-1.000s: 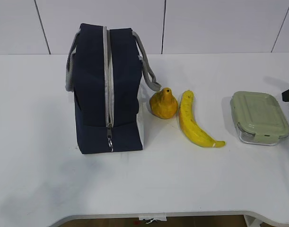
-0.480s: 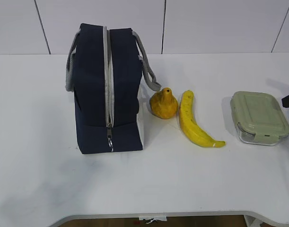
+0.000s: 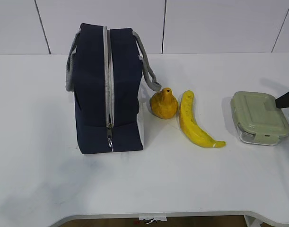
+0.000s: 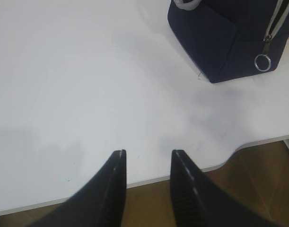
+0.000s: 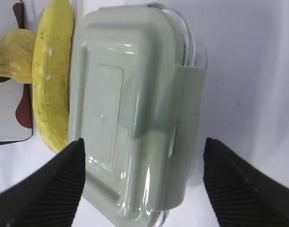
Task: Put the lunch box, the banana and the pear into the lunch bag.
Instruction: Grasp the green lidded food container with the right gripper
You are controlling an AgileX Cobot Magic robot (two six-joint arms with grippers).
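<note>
The exterior view looks from the front, down at a slant, over the whole table (image 3: 35, 189). The left wrist view looks down at the near table edge and shares with it only the lunch bag (image 4: 220, 42) corner. The right wrist view is very close above the lunch box (image 5: 130, 104); it also shares the banana (image 5: 52, 75) and pear (image 5: 14, 54).

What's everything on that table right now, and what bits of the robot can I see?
lunch bag: one, navy blue with grey handles and a zipped grey zipper, left of centre.
pear: one, orange-yellow, just right of the bag.
banana: one, yellow, right of the pear.
lunch box: one, clear with pale green lid, far right.
table: one, white, under everything.
left gripper: one, black, jaws apart and empty, over the table's near edge.
right gripper: one, black, wide open either side of the lunch box.
</note>
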